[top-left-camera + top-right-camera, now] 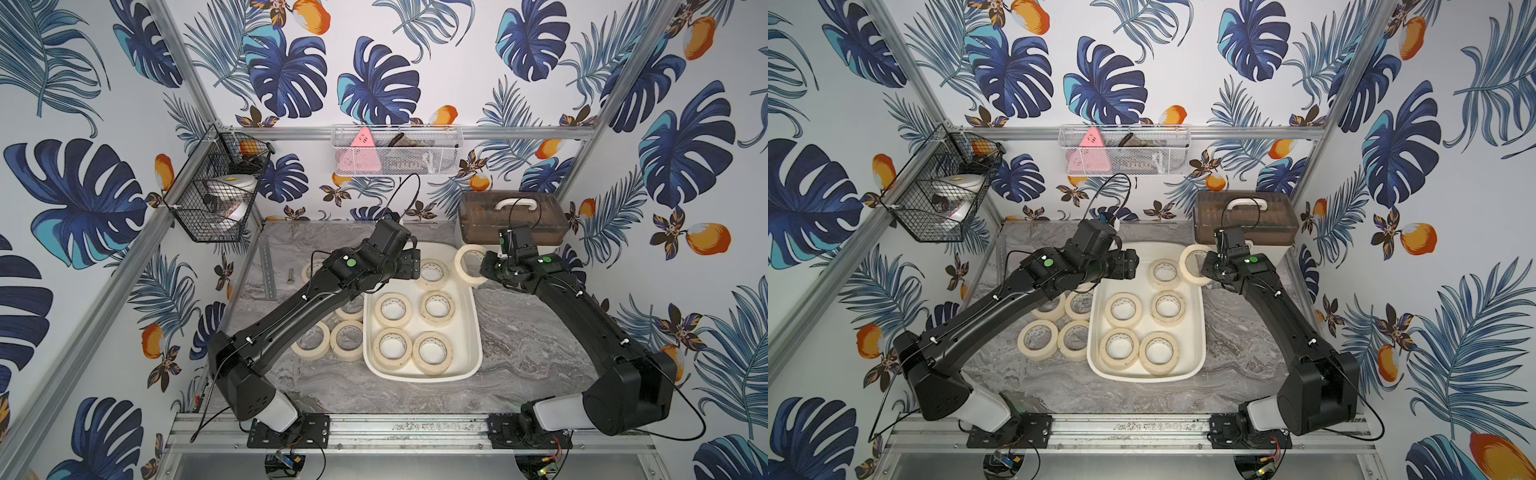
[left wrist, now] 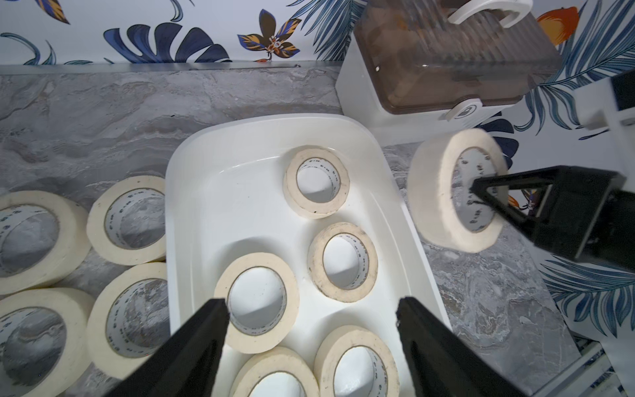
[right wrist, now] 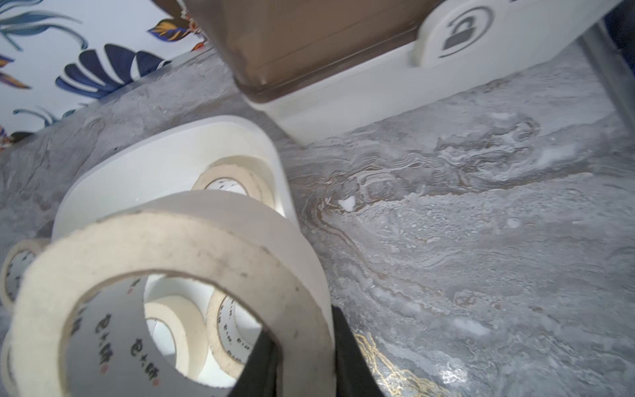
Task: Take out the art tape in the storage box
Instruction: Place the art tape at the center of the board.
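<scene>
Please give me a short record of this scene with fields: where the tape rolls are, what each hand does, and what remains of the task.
storage box: five art tape rolls lying flat inside
table: at least four loose rolls beside the box, on the left arm's side
held roll: on edge, outside the box, near the brown-lidded case
right hand: shut on the held roll's wall
left hand: open, empty, over the box
remaining: five rolls to take out
</scene>
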Tool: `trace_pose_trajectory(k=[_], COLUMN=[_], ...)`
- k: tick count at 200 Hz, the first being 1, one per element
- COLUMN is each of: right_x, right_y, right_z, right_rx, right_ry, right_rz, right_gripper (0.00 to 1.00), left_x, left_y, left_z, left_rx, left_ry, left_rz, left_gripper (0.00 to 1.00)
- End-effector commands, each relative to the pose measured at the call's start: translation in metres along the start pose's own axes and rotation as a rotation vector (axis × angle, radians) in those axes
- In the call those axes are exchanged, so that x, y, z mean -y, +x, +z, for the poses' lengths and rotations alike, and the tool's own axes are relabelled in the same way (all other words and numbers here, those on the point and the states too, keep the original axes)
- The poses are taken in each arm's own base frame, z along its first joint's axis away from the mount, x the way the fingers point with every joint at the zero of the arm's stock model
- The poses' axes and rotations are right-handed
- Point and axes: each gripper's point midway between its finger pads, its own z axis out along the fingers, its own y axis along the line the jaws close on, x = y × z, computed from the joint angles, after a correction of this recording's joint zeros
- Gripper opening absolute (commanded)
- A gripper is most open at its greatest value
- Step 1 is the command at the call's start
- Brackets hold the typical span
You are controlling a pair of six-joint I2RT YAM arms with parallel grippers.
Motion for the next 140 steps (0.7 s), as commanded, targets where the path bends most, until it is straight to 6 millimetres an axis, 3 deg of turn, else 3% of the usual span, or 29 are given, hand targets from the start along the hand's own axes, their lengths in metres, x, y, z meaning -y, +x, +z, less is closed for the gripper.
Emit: trace_pose_trajectory(k=[1, 40, 71, 103, 140], right_x=[0.025, 0.071, 0.098, 0.105, 0.093], right_y=[-0.015, -0.022, -0.013, -0.005, 0.004], right_z=[-0.002, 0.019, 0.048, 0.074, 0.106], right_rx=[0.055, 0.066, 0.012, -0.017, -0.061], right_ry=[0.061, 0.147, 0.183, 0.183, 0.109], right_rz=[0.097, 0.215, 0.301, 0.341, 0.346], right_gripper=[0.0, 0.0, 0.0, 0.0, 0.0], left_x=[-0.009, -0.017, -0.02, -0.025, -0.034], left_y=[-0.002, 0.004, 0.01, 0.015, 0.02], left_z=[0.001, 0.006, 0.007, 0.006, 0.003], left_rx=[0.011, -0.014, -0.031, -0.037, -0.043], left_ry=[-0.006, -0.012, -0.024, -0.033, -0.046], left_rz=[-0.007, -0.024, -0.024, -0.025, -0.032], left_gripper=[0.86, 0.86, 0.86, 0.86, 0.86])
